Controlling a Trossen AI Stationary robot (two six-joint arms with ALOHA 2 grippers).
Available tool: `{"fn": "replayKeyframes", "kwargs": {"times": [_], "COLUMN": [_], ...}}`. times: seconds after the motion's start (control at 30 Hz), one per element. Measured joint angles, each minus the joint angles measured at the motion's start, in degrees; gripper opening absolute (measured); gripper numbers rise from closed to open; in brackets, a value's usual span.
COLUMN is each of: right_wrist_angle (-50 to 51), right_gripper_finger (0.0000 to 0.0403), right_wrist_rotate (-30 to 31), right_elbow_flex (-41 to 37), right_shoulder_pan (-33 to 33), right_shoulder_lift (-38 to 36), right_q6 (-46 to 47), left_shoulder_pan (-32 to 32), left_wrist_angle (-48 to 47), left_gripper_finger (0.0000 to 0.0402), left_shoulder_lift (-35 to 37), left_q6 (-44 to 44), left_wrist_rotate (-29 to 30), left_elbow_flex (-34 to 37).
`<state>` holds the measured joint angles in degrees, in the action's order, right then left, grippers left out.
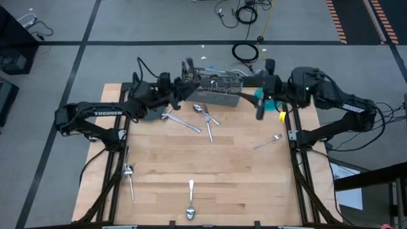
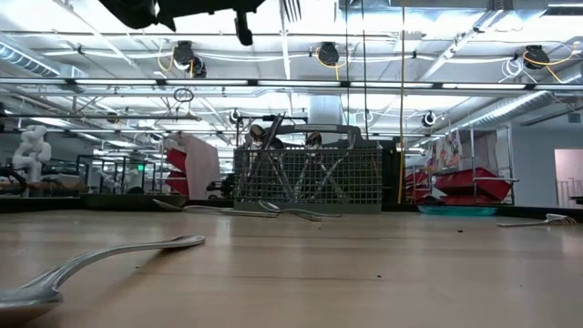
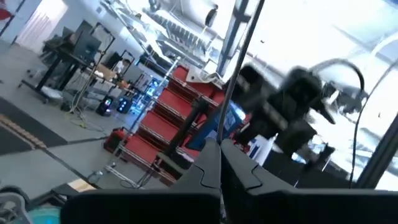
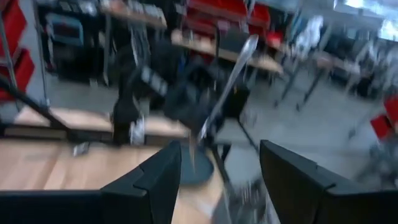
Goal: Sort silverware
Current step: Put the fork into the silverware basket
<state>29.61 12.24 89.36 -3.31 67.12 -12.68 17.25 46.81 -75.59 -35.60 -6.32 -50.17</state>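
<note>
Two dark tools hang over the far edge of the pale wooden surface (image 1: 210,159). The left tool (image 1: 184,89) has its fingers pressed together, clamped on a slim silver knife (image 2: 289,11) raised above the grey wire-mesh caddy (image 1: 216,89). The right tool (image 1: 259,111), fingers spread apart and holding nothing, sits just right of the caddy. Several shiny silver forks and spoons (image 1: 200,117) lie in front of the caddy; others lie well apart: a fork (image 1: 268,141) at right, a spoon (image 1: 128,173) at the left edge, another spoon (image 1: 190,202) near the front.
</note>
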Motion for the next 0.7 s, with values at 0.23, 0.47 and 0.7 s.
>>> {"fn": "replayKeyframes", "kwargs": {"times": [0.23, 0.47, 0.7], "right_wrist_angle": [-13.5, -23.8, -25.5], "right_gripper_finger": [0.0203, 0.0203, 0.0203], "right_wrist_rotate": [-8.4, -14.3, -14.3], "right_elbow_flex": [0.0, 0.0, 0.0], "right_shoulder_pan": [-4.6, -7.0, -7.9], "right_shoulder_lift": [7.2, 15.6, 18.8], "right_q6": [-1.1, 3.9, 6.4], "left_shoulder_pan": [-3.1, -3.1, -3.1], "left_wrist_angle": [-0.4, -6.5, -6.1], "left_gripper_finger": [0.0001, 0.0000, 0.0000], "left_shoulder_lift": [0.0, 0.0, 0.0], "left_q6": [7.8, 10.3, 12.5], "left_wrist_rotate": [2.0, 2.3, 1.8], "left_elbow_flex": [0.0, 0.0, 0.0]}}
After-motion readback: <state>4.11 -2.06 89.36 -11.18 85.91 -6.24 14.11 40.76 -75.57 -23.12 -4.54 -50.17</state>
